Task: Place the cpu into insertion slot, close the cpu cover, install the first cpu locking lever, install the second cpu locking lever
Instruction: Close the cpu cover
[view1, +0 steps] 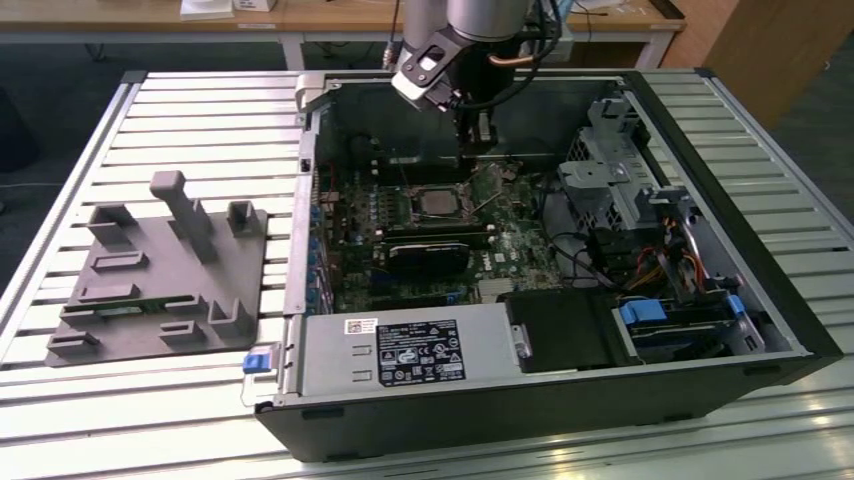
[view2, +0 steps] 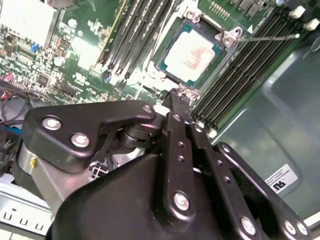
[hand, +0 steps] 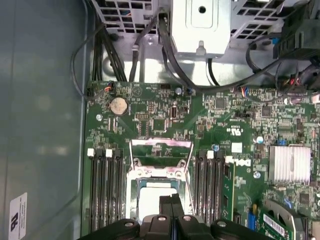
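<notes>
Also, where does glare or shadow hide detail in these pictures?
In the second wrist view, glare washes out the pale silvery square cpu and the ribbed silver heatsink; in the exterior view, the black computer case is shadowed inside, while the slatted metal table is bright.

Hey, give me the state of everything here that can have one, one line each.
cpu: seated in the insertion slot, top uncovered.
cpu cover: open, swung up off the slot.
locking lever: released, swung out from the slot.
gripper: fingers shut, holding nothing, tips in the air above the board.
computer case: side panel off.
</notes>
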